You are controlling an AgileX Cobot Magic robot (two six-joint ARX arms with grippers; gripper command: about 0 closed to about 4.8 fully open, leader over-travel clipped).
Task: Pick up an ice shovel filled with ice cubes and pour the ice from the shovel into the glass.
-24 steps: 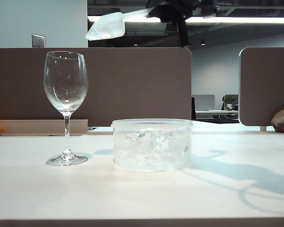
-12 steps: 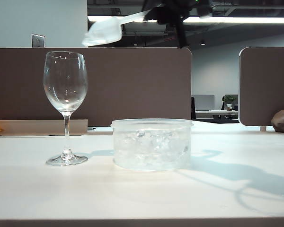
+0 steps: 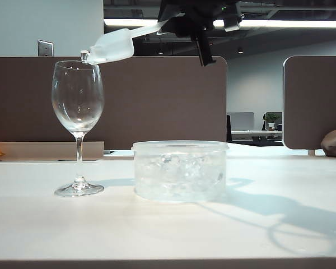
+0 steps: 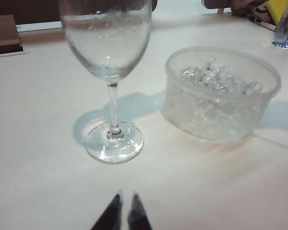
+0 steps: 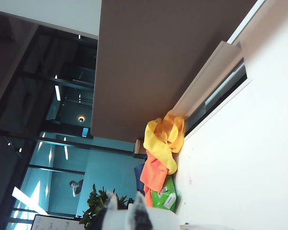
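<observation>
Right fingers [image 3: 167, 22] are clamped on the shovel [image 3: 113, 46] handle, way up high over the bench [image 3: 168, 224], reaching across toward the glass [image 3: 77, 101]. The right wrist view is no help on the grip, only a pale blur at the edge, so I'm going by the exterior view. Left fingers [image 4: 125, 215] sit low near the bench in front of the glass foot, tips nearly together, holding nothing.

The shovel bowl sits right above the near side of the glass rim, nose tipped down, and one cube [image 3: 84, 55] is already at the lip. So it's the pour step, just starting. No ice shows inside the glass yet, as far as I can tell.

How I'd do it well: get the nose fully over the mouth of the glass, not just the edge, then roll the wrist slowly so the cubes slide out rather than dump. Don't knock the rim; that stem looks tippy. The tub [image 3: 180, 171] of ice is beside the glass, well clear of the pour.
</observation>
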